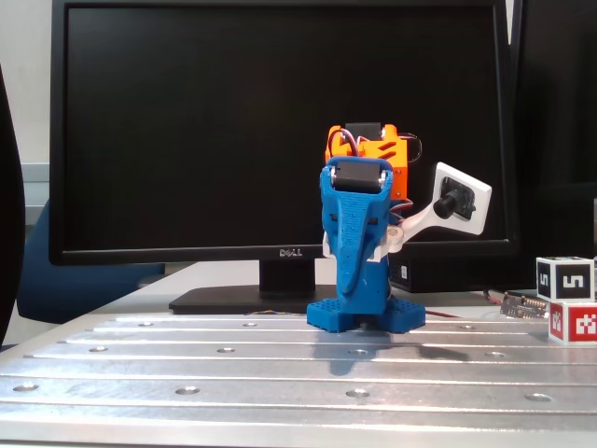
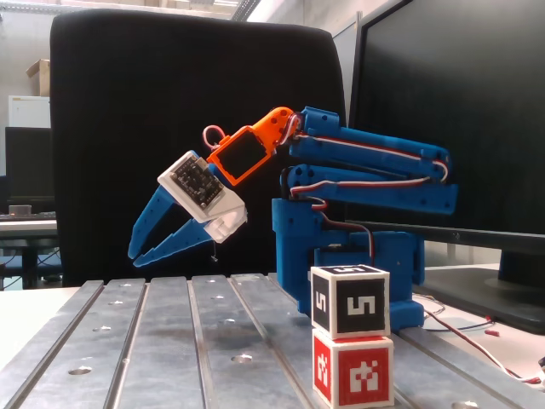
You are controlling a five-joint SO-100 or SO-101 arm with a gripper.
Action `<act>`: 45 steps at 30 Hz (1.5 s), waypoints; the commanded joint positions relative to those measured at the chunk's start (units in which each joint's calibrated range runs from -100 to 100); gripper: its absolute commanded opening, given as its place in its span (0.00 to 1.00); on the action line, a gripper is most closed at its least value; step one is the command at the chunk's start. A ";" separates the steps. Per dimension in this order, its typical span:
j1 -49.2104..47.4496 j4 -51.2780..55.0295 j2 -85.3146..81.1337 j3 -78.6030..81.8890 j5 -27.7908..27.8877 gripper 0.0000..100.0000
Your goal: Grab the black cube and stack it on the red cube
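Note:
The black cube (image 2: 350,302) with its white "5" markers sits squarely on top of the red cube (image 2: 353,373) near the table's front in a fixed view. In both fixed views the stack stands alone; in the front view it is at the far right edge as black cube (image 1: 564,278) over red cube (image 1: 574,322). My blue gripper (image 2: 134,257) hangs in the air left of the stack and well apart from it, pointing down-left. Its fingertips nearly meet and hold nothing. From the front the gripper (image 1: 352,301) points toward the camera.
The arm's blue base (image 2: 358,256) stands just behind the stack. A Dell monitor (image 1: 280,121) fills the back and a black chair (image 2: 187,102) stands behind the gripper. The slotted metal table (image 2: 170,341) has bolt holes. Loose wires (image 2: 485,341) trail on the right.

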 commanded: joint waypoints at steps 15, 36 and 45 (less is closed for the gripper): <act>0.41 11.88 -5.84 1.64 -0.29 0.01; 0.33 15.81 -5.76 4.71 -0.13 0.01; 0.04 15.81 -5.76 4.71 -0.18 0.01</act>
